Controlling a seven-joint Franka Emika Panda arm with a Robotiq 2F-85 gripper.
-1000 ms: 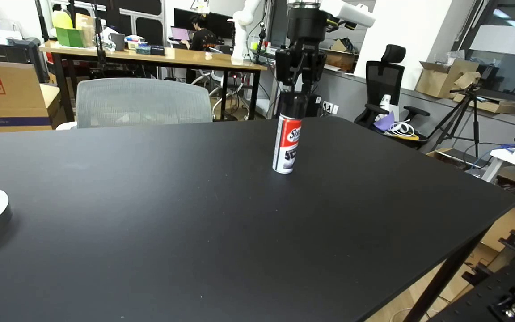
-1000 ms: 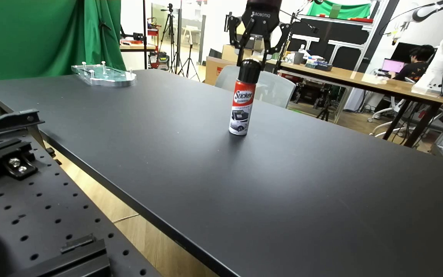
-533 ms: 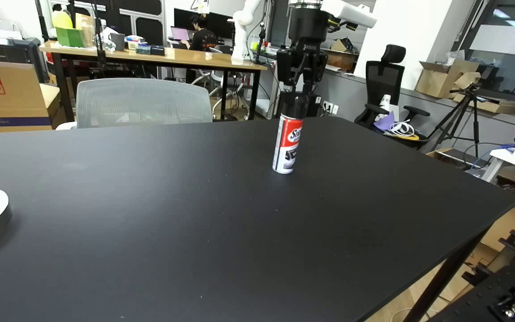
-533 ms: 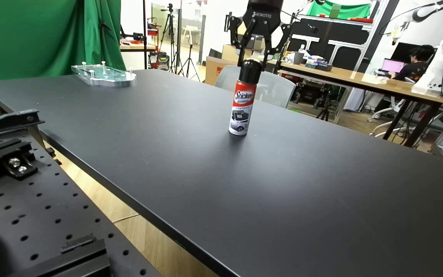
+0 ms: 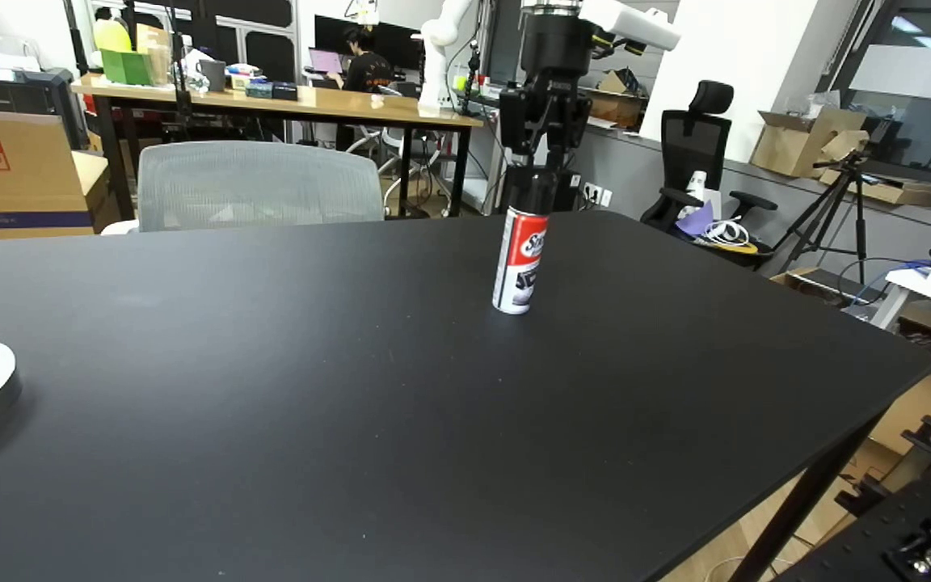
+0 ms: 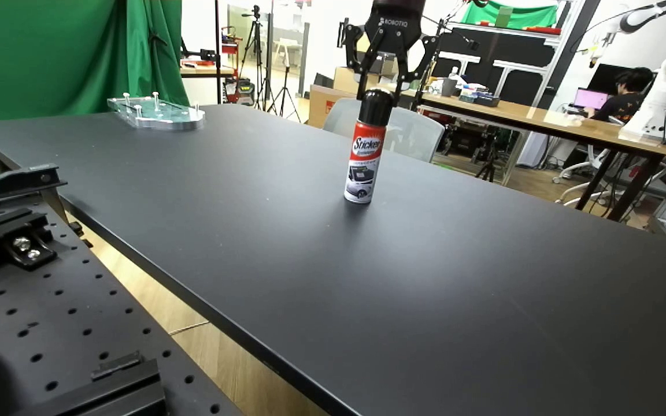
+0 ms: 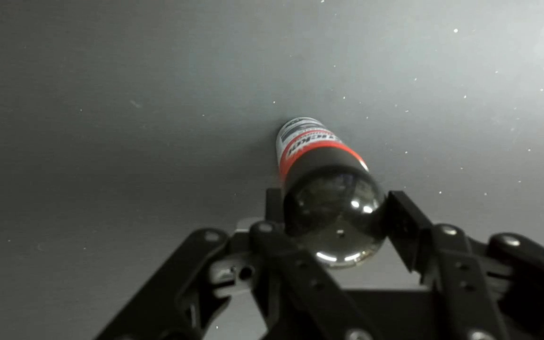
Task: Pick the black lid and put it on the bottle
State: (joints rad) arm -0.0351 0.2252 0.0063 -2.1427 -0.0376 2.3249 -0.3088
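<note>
We find the bottle [image 6: 362, 167] standing on the dark table [image 6: 454, 277], slightly slanted in both exterior views. The black lid [image 6: 376, 108] (round and shiny from above, with bright glints) sits on top of the bottle, lower edge meeting the red label [image 6: 367, 141]. The gripper [image 7: 335, 208] is over the bottle, closed on the lid, fingers [image 7: 406, 231] touching it on opposite sides. We cannot tell from these angles whether the lid is seated fully. Well apart from the bottle, near a green curtain [image 6: 50, 69], we note a clear board [image 6: 168, 117] with pegs [image 6: 156, 103] on the same table; past the bottle, a grey chair [image 5: 259, 186].
</note>
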